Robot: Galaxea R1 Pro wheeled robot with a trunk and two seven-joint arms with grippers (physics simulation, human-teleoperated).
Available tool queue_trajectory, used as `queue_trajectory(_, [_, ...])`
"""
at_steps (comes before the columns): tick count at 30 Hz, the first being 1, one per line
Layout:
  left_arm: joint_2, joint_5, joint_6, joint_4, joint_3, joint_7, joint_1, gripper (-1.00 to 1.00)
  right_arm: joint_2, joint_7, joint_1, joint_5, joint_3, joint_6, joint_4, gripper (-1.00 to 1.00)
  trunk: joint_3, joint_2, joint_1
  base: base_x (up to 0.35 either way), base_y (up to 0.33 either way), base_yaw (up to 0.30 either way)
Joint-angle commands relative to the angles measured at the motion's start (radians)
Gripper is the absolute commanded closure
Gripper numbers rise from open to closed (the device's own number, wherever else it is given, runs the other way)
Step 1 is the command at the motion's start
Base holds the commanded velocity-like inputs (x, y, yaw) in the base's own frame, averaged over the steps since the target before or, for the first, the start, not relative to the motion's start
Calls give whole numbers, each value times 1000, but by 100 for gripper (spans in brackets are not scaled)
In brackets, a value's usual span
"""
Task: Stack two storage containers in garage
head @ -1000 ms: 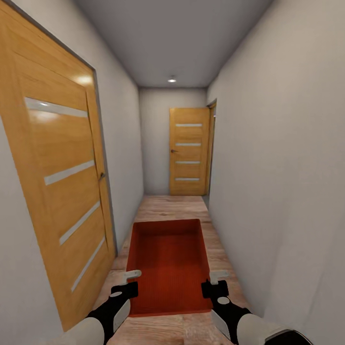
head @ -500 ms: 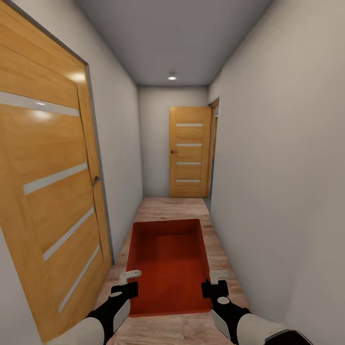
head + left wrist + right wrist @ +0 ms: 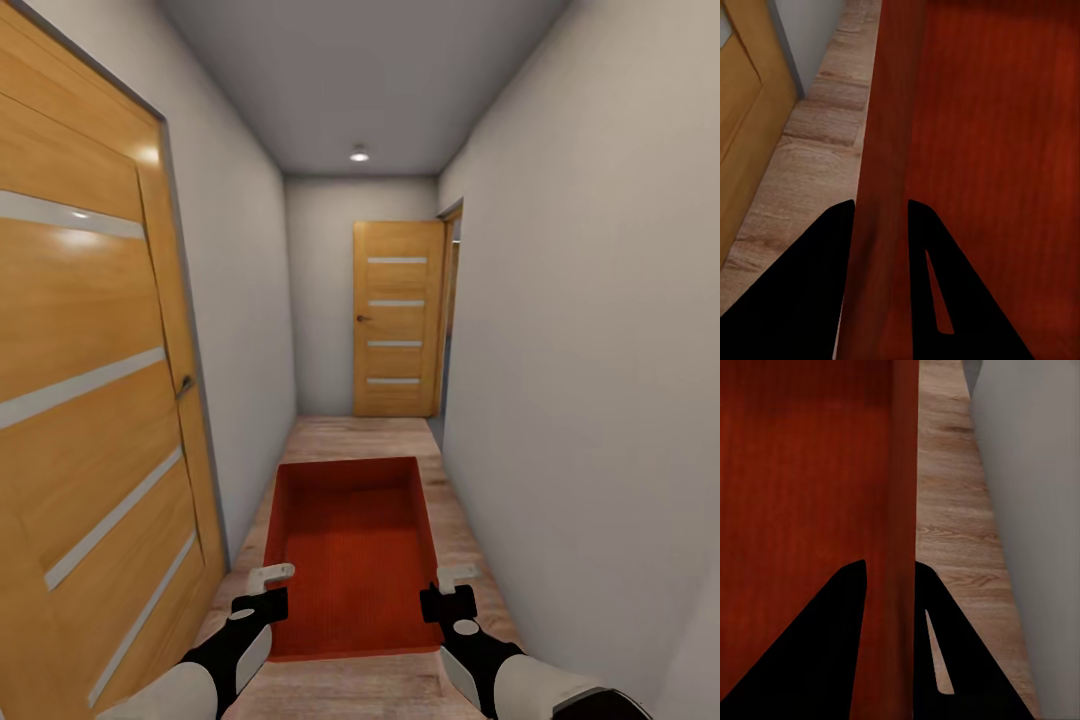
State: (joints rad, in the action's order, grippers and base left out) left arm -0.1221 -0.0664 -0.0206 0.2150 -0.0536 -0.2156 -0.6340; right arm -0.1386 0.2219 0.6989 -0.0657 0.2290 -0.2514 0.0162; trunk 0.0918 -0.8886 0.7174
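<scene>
On my left, a wooden door (image 3: 90, 400) with pale horizontal strips runs along the corridor wall. My left gripper (image 3: 262, 592) pinches the left long wall of the storage container (image 3: 350, 550); from the left wrist, my two dark fingers (image 3: 810, 292) sit either side of that thin red wall (image 3: 889, 187), pressed against it. The container hangs between my hands above the light wood plank floor (image 3: 365, 432), open top up, its long axis pointing straight ahead down the corridor toward the far door (image 3: 395, 315). My right gripper (image 3: 450, 590) clamps the right long wall the same way, my fingers (image 3: 817, 652) straddling it in the right wrist picture. Both wrist pictures reveal the grip itself; the head picture gives the corridor and the ceiling light (image 3: 359, 156). I can read no writing anywhere.
</scene>
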Motion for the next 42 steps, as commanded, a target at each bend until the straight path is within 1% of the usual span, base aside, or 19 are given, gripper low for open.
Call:
queue_trajectory(1, [45, -1, -1, 4, 44, 64, 0, 100, -1, -3, 2, -1, -74, 1, -2, 100, 2, -1, 1, 326, 0, 0])
queue_trajectory(4, [46, -1, -1, 5, 44, 64, 0, 100, -1, -3, 2, -2, -74, 1, -2, 100, 2, -1, 1, 326, 0, 0])
queue_trajectory(10, [57, -3, -1, 6, 44, 64, 0, 100, -1, -3, 2, -2, -74, 1, -2, 100, 2, -1, 1, 326, 8, 0])
queue_trajectory(12, [62, -15, -1, 6, 43, 64, 0, 100, -1, -3, 2, -2, -74, 1, -2, 100, 2, -1, 1, 326, 70, 0])
queue_trajectory(15, [63, -38, -2, 8, 43, 64, 0, 100, -1, -3, 1, -2, -74, 1, -2, 100, 2, -1, 1, 326, 92, 0])
queue_trajectory(18, [64, -48, -2, 9, 44, 64, 0, 100, -1, -3, 1, -2, -74, 1, -2, 100, 2, -1, 1, 326, 101, 0])
queue_trajectory(30, [63, -48, -3, 9, 45, 64, 0, 100, -1, -3, 1, -2, -74, 1, -2, 100, 2, -1, 1, 326, 99, 0])
queue_trajectory(36, [63, -47, -25, 8, 45, 64, 0, 100, -1, -3, 1, -2, -74, 1, -2, 100, 2, -1, 1, 330, 20, 0])
queue_trajectory(42, [63, -47, -26, 7, 45, 64, 0, 100, -1, -3, 1, -2, -74, 1, -2, 100, 2, -1, 1, 332, 1, 0])
